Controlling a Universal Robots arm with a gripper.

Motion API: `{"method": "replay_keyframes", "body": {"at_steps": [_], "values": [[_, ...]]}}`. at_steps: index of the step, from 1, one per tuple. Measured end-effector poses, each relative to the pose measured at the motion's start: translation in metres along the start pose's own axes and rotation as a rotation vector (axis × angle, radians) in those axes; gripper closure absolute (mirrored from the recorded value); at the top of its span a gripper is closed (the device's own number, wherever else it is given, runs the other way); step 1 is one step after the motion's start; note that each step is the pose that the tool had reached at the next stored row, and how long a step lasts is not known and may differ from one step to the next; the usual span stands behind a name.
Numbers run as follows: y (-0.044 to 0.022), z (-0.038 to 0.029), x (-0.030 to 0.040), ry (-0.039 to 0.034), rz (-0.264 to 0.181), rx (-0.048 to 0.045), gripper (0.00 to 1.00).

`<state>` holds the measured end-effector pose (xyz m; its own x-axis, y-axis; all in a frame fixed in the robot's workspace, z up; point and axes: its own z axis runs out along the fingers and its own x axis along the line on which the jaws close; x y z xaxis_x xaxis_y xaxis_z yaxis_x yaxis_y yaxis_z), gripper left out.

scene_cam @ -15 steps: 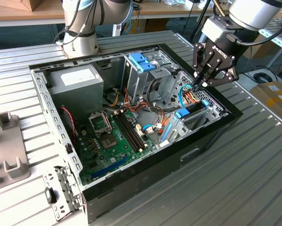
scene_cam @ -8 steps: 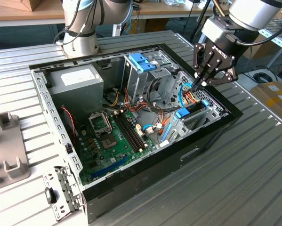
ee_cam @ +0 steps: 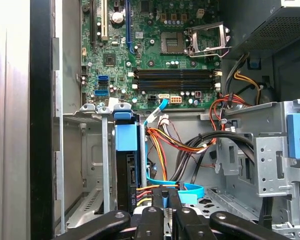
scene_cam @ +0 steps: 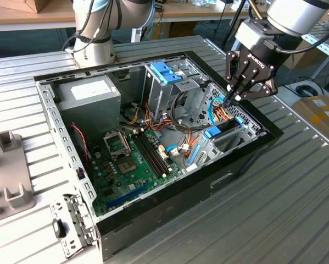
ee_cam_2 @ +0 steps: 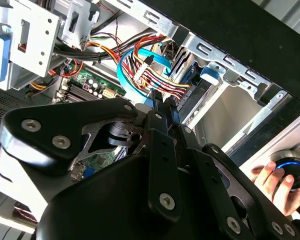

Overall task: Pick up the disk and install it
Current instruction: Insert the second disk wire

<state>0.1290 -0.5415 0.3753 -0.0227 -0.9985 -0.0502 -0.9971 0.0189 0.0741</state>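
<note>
Gripper [scene_cam: 234, 99] above slotted disk [ee_cam: 125, 137]

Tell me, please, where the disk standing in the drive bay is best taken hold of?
Probably by the blue carrier tab at the exposed edge of the disk, coming straight in through the open side of the case. The disk stands on edge between metal bay walls, so its flat faces look shut in.
</note>
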Motion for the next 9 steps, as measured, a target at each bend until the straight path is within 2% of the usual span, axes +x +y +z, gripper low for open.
{"method": "replay_keyframes", "body": {"at_steps": [9], "values": [[0.0002,-0.0003,0.0022,0.0003,0.0,0.0,0.84]]}}
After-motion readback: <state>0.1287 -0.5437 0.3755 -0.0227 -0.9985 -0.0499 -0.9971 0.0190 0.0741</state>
